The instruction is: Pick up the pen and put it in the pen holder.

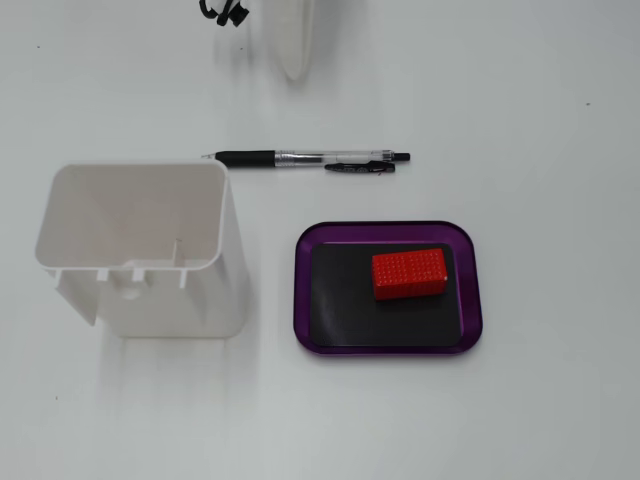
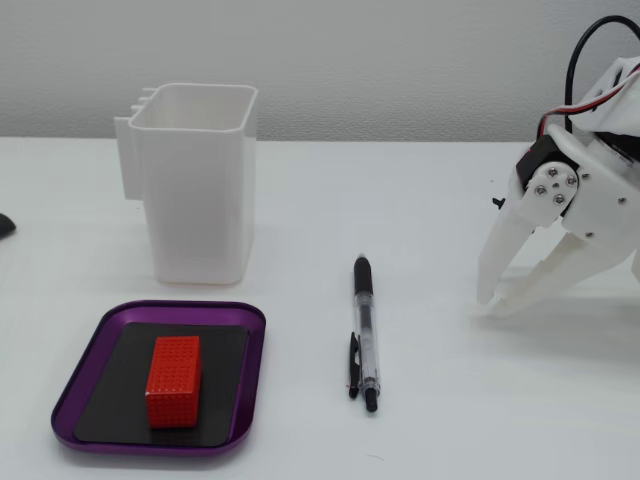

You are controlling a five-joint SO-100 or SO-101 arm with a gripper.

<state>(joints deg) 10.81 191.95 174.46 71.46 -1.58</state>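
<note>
- Reach step, not yet begun: the white two-finger gripper [image 2: 492, 303] stands well apart from the slim clear-barrelled pen [image 2: 364, 331], fingers slightly parted and empty.
- Next, I judge: straddle the barrel crosswise, then carry it to the tall white plastic pen holder [image 2: 198, 190].

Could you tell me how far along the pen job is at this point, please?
Nothing looks done yet: the pen lies flat on the table, beside the pen holder, which looks empty from above. Nothing is in hand either; the gripper is open, tips near the table, off to the pen's right in the side-on fixed view. Reaching, grasping, lifting and dropping the pen in the holder all remain.
</note>
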